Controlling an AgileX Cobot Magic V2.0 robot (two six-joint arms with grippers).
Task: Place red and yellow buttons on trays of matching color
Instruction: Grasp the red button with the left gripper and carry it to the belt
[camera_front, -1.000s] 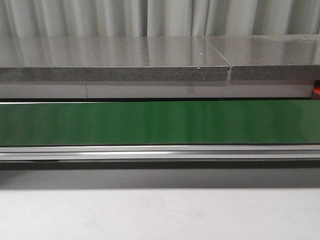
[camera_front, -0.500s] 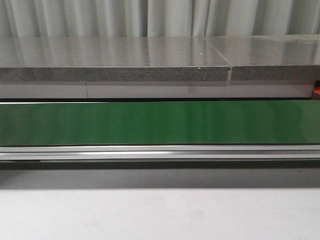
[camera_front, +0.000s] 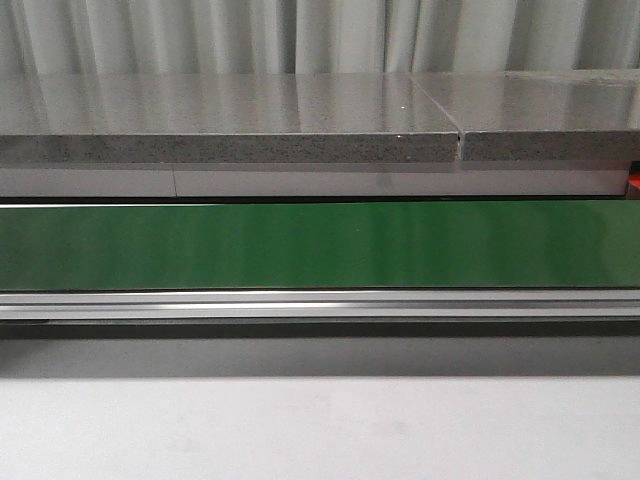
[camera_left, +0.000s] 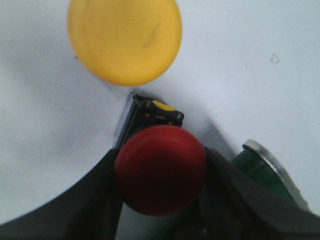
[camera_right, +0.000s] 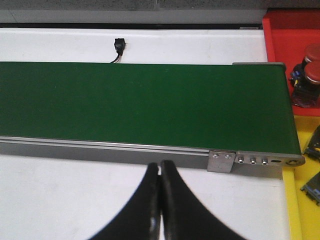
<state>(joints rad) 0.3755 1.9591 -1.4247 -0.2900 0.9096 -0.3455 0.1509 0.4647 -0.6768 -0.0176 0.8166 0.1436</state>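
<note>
Our left gripper (camera_left: 160, 172) clamps a red button (camera_left: 161, 169) between its fingers, our right gripper (camera_right: 160, 200) has fingers together, and some red buttons (camera_right: 308, 74) already sit in the red tray (camera_right: 285, 35).

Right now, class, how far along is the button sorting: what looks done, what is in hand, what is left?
Done: the red tray already holds red buttons, and dark parts lie in the yellow tray. In hand: the left gripper is shut on a red button. Left: that button needs its tray, and a yellow button lies on the white table. The right gripper is shut, empty. The green belt carries nothing.
</note>
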